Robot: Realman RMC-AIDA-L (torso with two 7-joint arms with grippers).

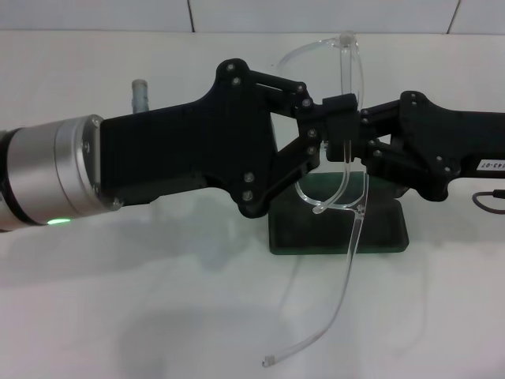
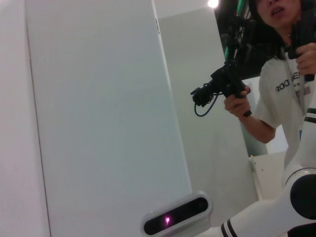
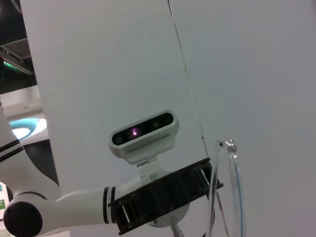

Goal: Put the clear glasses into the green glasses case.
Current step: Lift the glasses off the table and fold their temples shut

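The clear glasses [image 1: 351, 71] hang in the air over the table, lens upright, with one long clear arm trailing down toward the table's front edge. My left gripper [image 1: 335, 110] reaches in from the left and is shut on the glasses' frame. From the right, my right gripper [image 1: 361, 140] meets it and is shut on the glasses just below. Under both lies the green glasses case [image 1: 339, 229], its rear part hidden by the grippers. An edge of the clear glasses [image 3: 232, 192] shows in the right wrist view.
A small grey cylinder [image 1: 140, 92] stands behind the left arm. A black cable [image 1: 491, 202] loops at the right. The wrist views look upward at white wall panels, each other's wrist cameras [image 3: 143, 133] [image 2: 175, 217] and a person [image 2: 284, 84].
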